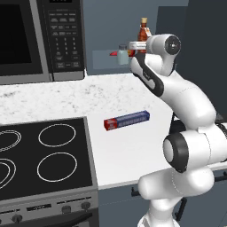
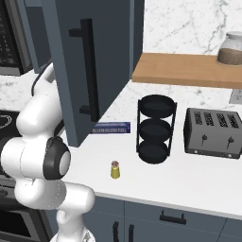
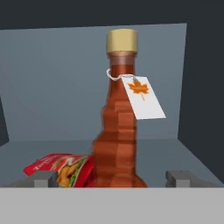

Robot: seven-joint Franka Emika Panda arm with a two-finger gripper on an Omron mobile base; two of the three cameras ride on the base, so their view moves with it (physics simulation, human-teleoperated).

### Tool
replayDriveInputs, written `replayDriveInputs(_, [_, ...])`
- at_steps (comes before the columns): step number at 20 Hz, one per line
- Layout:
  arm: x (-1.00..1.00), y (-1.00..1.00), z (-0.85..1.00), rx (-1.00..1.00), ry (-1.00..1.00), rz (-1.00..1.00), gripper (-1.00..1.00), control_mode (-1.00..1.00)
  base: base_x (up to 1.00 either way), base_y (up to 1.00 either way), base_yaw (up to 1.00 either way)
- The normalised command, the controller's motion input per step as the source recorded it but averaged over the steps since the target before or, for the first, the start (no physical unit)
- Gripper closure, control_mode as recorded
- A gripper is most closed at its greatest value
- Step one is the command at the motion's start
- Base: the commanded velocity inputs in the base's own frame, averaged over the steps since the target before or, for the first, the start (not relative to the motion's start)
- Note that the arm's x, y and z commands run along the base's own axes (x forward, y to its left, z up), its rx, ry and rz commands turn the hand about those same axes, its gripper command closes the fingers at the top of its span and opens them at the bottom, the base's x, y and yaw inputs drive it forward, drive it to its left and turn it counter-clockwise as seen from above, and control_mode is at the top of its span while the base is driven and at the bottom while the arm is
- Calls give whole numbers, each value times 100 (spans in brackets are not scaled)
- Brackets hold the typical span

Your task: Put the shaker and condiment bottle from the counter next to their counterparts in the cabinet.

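One condiment bottle (image 3: 119, 127) upright on cabinet (image 3: 52, 92) shelf, ribbed red-brown body, tan cap, white leaf tag at neck. Red-orange packet (image 3: 61, 168) lying just beside its base, to the left in hand view. Gripper (image 3: 111, 179) jaws spread wide either side of bottle, fingertips (image 3: 43, 178) clear of it, nothing held. Pale shaker (image 1: 123, 55) near bottle on same shelf. Yellow shaker (image 2: 115, 169) standing on counter (image 2: 189, 179), near black tiered rack (image 2: 155, 128); toaster (image 2: 213, 133) further right. Blue foil box (image 1: 127, 120) flat on counter.
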Motion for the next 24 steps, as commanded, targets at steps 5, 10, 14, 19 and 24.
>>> replayDriveInputs(5, [-20,1,1,0,-1,0,-100,-100,0,0,0])
replayDriveInputs(10, [-12,9,10,0,0,-1,-100,-100,0,0,0])
replayDriveInputs(14, [-8,13,18,0,0,-2,-100,-100,0,0,0])
replayDriveInputs(19, [-19,14,17,0,0,-6,-100,-100,0,0,0])
replayDriveInputs(24, [-39,18,4,-1,0,-7,-100,-100,0,0,0])
